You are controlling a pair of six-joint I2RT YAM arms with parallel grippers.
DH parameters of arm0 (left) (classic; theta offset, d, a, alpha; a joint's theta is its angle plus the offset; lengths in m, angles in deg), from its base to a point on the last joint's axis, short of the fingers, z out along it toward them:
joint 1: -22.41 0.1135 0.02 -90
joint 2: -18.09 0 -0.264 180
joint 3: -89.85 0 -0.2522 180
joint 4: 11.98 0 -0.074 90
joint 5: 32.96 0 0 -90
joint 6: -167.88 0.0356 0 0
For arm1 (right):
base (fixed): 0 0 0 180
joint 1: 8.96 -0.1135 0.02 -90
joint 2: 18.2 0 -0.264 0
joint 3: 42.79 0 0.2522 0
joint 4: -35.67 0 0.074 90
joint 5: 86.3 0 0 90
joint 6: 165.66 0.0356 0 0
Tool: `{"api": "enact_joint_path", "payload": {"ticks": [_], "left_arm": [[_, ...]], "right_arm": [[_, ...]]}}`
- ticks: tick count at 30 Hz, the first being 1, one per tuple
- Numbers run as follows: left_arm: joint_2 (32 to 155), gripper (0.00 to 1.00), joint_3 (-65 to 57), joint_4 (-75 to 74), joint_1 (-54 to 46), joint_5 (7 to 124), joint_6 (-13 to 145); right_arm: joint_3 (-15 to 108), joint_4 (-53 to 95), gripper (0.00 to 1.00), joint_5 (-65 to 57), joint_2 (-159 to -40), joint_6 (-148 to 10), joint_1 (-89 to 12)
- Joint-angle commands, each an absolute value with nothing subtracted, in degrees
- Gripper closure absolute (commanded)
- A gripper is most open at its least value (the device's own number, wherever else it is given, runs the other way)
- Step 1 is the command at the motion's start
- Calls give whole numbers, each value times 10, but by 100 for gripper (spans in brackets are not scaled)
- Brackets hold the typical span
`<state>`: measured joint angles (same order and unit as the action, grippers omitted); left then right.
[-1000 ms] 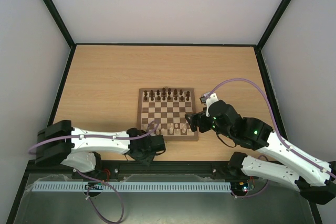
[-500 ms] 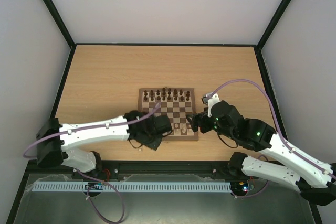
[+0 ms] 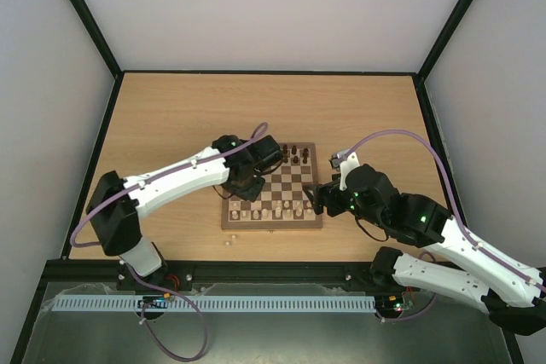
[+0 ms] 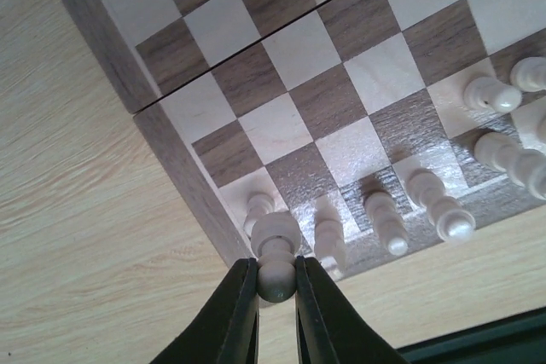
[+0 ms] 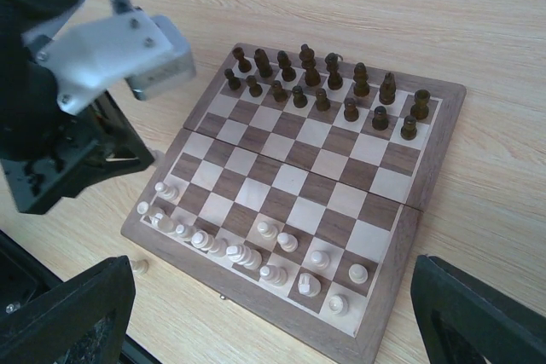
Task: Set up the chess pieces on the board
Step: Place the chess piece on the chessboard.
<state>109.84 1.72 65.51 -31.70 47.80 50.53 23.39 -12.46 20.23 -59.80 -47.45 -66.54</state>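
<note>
The board (image 3: 273, 224) lies mid-table, also seen in the right wrist view (image 5: 388, 228). Dark chess pieces (image 5: 324, 83) fill its two far rows, and pale chess pieces (image 5: 247, 249) stand in the near rows with some gaps. My left gripper (image 4: 275, 283) is shut on the head of a pale pawn (image 4: 275, 249), which hangs just above the board's near left corner. From above, that gripper (image 3: 246, 181) sits over the board's left side. My right gripper (image 5: 269, 296) is open and holds nothing, hovering above the board's right edge (image 3: 317, 198).
A loose pale piece (image 3: 228, 243) lies on the wooden table (image 3: 171, 125) just in front of the board's left corner, also seen in the right wrist view (image 5: 139, 267). The left arm's wrist (image 5: 85, 83) hangs over the board's left side. Walls close in the table.
My left arm has swung from the table's front edge up over the board's left side, carrying the pale pawn. The right arm has barely moved.
</note>
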Motion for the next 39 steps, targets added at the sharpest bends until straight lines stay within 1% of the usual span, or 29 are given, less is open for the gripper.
{"api": "enact_joint_path", "payload": {"ticks": [1,17,39], "left_arm": [[1129,86,26,642,-311,486,544],[1151,87,-65,556,-292,529,552],[1154,86,-110,520,-291,549,549]], "right_arm": [[227,-121,11,200,-593,-481,-663],[225,-119,11,195,-594,-482,-664],[223,-118,11,188,-595,-483,-664]]}}
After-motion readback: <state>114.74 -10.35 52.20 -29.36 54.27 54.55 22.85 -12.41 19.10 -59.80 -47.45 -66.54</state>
